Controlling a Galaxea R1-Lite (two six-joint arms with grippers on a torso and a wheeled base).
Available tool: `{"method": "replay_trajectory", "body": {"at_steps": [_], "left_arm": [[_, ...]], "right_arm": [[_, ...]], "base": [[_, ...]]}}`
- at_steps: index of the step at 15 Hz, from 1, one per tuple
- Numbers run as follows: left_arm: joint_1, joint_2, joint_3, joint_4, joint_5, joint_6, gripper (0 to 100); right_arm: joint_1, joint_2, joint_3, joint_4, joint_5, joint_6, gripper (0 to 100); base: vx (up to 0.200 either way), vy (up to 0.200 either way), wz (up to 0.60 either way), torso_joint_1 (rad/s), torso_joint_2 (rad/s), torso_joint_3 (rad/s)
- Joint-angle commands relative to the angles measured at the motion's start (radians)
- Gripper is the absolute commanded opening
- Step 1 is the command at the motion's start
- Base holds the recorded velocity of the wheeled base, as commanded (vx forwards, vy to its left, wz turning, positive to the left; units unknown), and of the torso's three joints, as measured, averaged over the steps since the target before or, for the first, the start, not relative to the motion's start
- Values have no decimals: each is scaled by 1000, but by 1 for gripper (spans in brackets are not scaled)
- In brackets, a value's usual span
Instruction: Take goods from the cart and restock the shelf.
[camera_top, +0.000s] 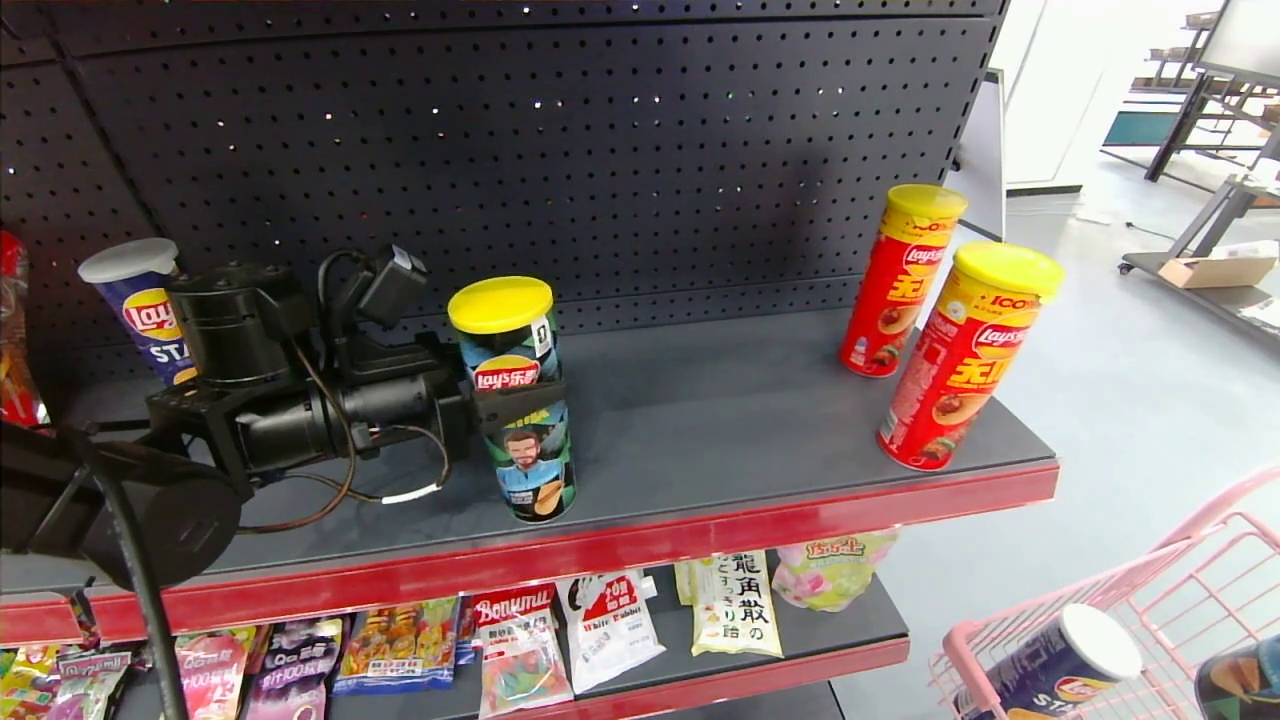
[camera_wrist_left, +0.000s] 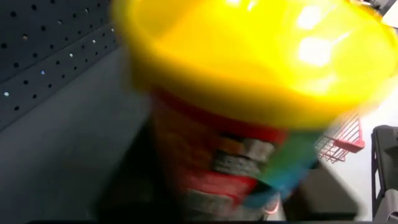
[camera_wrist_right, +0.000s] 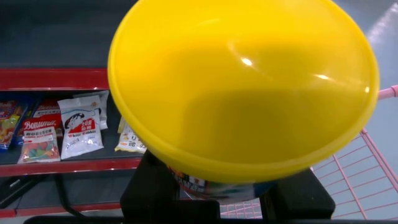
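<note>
Open shelf (camera_top: 700, 420) between green can (camera_top: 520, 400) and red cans (camera_top: 965, 360).

Logo print on green can (camera_top: 515, 400), red cans (camera_top: 965, 360), blue can (camera_top: 140, 305); characters on lower-shelf snack bags (camera_top: 610, 625); wording not transcribed.

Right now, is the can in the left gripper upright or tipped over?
Upright: the can in the left gripper has its lid on top, base toward the shelf; contact unclear.

I count red cans (camera_top: 903, 285): 2. Blue cans (camera_top: 150, 310): 2. Green can (camera_top: 530, 460): 1. One more yellow-lidded can (camera_wrist_right: 242, 87), body colour unclear. Snack bags (camera_top: 610, 630): at least eight; I cannot separate the leftmost ones.
</note>
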Motion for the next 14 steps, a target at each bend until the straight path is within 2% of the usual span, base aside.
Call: {"method": "replay_trajectory", "body": {"at_steps": [1,4,9,14], "left_arm": [[0,2,5,-8,5,2,100],[2,-12,14,-35,4,1,100],[5,-69,91,-41,2,1,100],[69,-146,191,-43,-2,5,100]], "right_arm": [[0,0,-2,0,0,0,0],[0,-1,-3,0,0,0,0],[0,-1,-9,0,-2,0,0],[0,2,-22,6,6,-2,0]], "base": [[0,0,0,0,0,0],[0,0,0,0,0,0],[0,0,0,0,0,0],[0,0,0,0,0,0]]}}
